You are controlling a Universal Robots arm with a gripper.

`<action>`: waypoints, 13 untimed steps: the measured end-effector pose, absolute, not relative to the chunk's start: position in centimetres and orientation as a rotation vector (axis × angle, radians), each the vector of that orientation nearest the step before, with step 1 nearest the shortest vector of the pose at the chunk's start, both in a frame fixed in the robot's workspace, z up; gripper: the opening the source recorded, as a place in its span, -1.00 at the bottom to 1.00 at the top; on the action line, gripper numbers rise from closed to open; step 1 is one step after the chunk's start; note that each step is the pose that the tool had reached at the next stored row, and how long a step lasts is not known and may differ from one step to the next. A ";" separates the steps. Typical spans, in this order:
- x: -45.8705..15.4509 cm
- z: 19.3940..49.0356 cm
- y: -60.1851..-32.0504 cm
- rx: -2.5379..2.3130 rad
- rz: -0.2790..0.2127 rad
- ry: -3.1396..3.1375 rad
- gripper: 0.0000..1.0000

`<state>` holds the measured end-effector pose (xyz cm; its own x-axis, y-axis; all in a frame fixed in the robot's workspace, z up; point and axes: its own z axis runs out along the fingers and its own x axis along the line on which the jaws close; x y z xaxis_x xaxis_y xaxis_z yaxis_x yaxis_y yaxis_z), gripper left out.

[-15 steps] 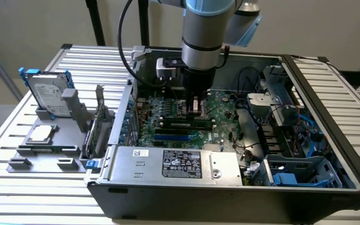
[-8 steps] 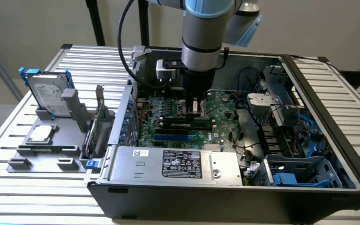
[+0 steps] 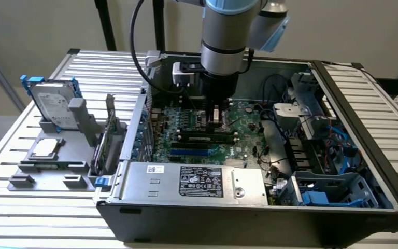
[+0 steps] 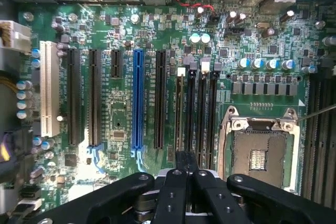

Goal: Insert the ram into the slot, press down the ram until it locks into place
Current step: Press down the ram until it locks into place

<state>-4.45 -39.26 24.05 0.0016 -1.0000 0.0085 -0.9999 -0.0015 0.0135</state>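
Note:
The ram (image 3: 206,138), a thin green stick with black chips, stands edge-up in one of the long black slots (image 3: 200,134) on the motherboard inside the open computer case. My gripper (image 3: 216,120) hangs just above it, over the right half of the stick. In the wrist view the fingers (image 4: 178,167) are pressed together with nothing visible between them. Their tips sit over the group of parallel black slots (image 4: 202,114) with white end clips. Whether the tips touch the ram I cannot tell.
A blue slot (image 4: 138,98) and longer black expansion slots lie beside the ram slots, and the processor socket (image 4: 258,150) is on the other side. The power supply (image 3: 192,180) fills the case's front. A hard drive (image 3: 55,106) and an upright card (image 3: 109,136) stand on a grey fixture at the exterior view's left.

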 end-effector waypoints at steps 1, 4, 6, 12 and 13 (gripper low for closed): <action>-4.4 24.5 -39.3 2.212 -0.006 -2.209 -0.80; -4.4 25.5 -39.3 2.212 -0.006 -2.208 -0.80; -4.4 25.6 -39.3 2.212 -0.006 -2.209 -0.80; -4.4 25.6 -39.3 2.213 -0.008 -2.209 -0.80; -4.4 25.6 -39.3 2.213 -0.008 -2.209 -0.80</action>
